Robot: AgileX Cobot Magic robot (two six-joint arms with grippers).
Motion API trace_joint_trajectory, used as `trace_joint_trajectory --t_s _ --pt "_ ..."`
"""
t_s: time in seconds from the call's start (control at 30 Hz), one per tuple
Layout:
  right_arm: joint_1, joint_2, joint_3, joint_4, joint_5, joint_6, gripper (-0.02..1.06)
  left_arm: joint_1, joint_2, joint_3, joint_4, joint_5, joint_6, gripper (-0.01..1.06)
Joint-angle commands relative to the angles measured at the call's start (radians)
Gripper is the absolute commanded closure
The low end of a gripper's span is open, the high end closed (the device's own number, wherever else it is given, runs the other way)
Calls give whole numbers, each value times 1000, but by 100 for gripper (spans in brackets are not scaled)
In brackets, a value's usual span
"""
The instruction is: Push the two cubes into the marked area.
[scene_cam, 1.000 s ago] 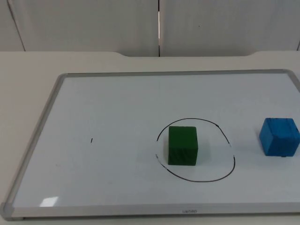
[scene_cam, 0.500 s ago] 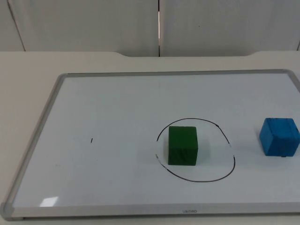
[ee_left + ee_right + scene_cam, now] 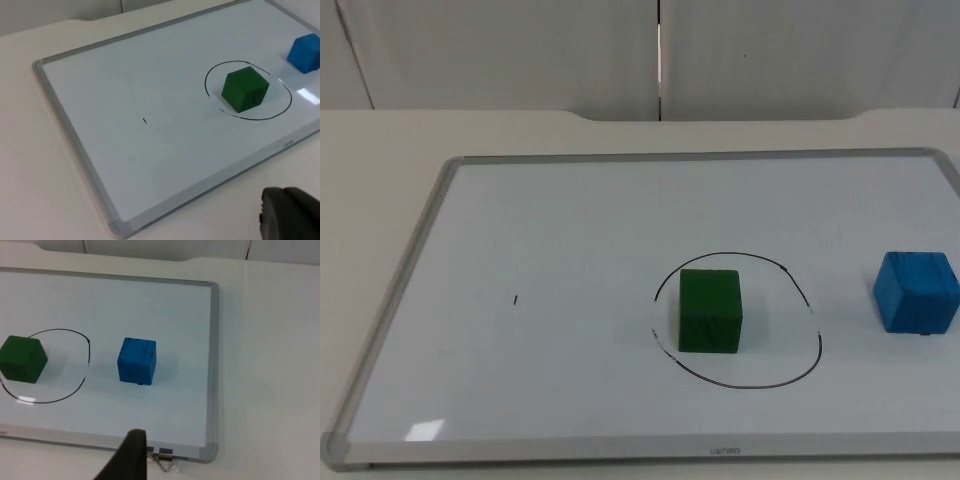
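A green cube (image 3: 710, 310) stands inside the black hand-drawn circle (image 3: 740, 385) on the whiteboard (image 3: 570, 210). A blue cube (image 3: 917, 291) stands on the board to the right of the circle, outside the line. The left wrist view has the green cube (image 3: 244, 89) and blue cube (image 3: 305, 52) well beyond my left gripper (image 3: 289, 214), which waits off the board's front edge. My right gripper (image 3: 127, 460) hangs over the board's front edge, a short way in front of the blue cube (image 3: 137, 360) and apart from it, with the green cube (image 3: 22, 359) farther off.
The whiteboard has a raised grey frame (image 3: 415, 240) all round. A small black mark (image 3: 516, 299) sits on its left half. A metal clip (image 3: 165, 461) hangs at the frame close to my right gripper. The grey partition wall (image 3: 660, 50) closes the table behind.
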Motion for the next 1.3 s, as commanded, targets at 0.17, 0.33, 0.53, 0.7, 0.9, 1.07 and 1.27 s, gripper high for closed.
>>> trace_joint_trajectory --t_s 0.17,0.33,0.53,0.7,0.9,1.07,1.27 --pt "2 -4 6 -5 -5 -6 -1 -3 -5 5 54 4 -5 105" --pt "2 -4 6 -5 -5 -6 -1 -3 -5 5 80 4 -5 105" --pt "2 -4 6 -9 -5 -6 -1 -3 -5 5 80 4 -1 105" --pt "2 -4 6 -21 -5 15 -1 -3 -5 5 76 4 4 105" --pt "2 -4 6 -95 -5 126 -1 -3 -5 5 67 4 4 105" --pt "2 62 0 -91 -9 126 5 -3 -5 5 67 4 4 105" --pt "2 286 -65 -88 -25 126 20 -3 -5 5 58 4 16 105"
